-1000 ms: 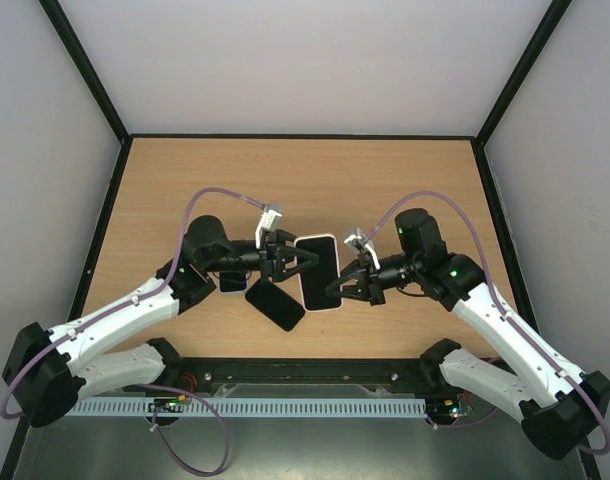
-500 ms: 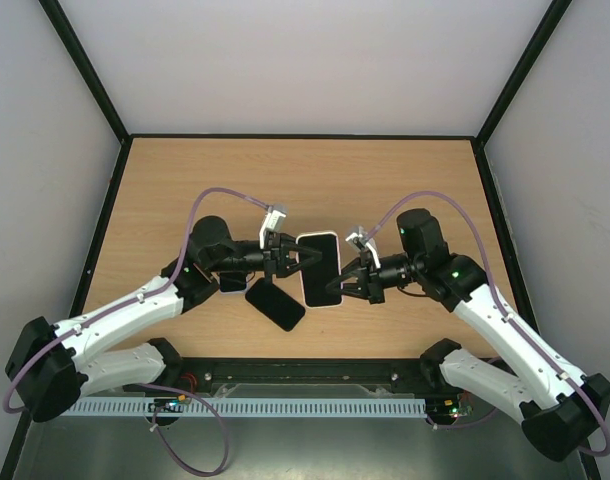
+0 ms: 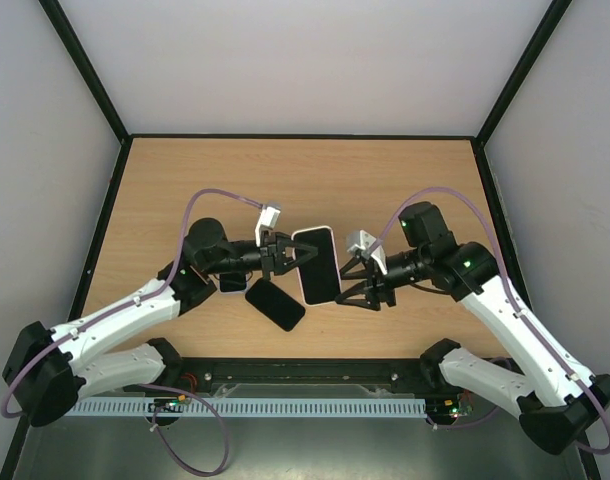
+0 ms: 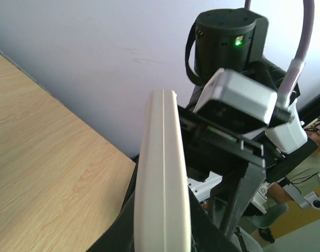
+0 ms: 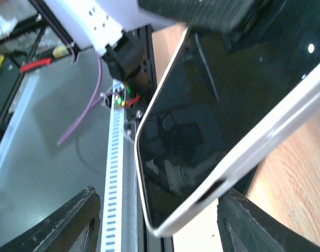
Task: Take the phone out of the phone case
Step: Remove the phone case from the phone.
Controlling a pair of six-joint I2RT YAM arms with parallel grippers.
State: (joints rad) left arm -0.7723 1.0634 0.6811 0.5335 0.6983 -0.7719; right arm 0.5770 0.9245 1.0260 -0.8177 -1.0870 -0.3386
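Observation:
The phone (image 3: 320, 264), a black slab, sits inside the pale phone case (image 3: 312, 233), held off the table between the two arms. My left gripper (image 3: 285, 258) is shut on the case's left edge. In the left wrist view the case (image 4: 162, 173) runs edge-on up from between the fingers. My right gripper (image 3: 353, 285) is open at the case's right side. In the right wrist view the phone's glossy screen (image 5: 202, 131) and the case rim (image 5: 275, 131) hang between the spread fingers (image 5: 73, 223), touching neither.
A plain black phone (image 3: 275, 303) lies on the wooden table (image 3: 305, 180) just below the left gripper. Another dark phone (image 3: 232, 283) is partly hidden under the left arm. Black frame rails border the table.
My left gripper closed on the case's left edge. After that my right gripper opened, let go of the case's right edge and drew slightly back to the right.

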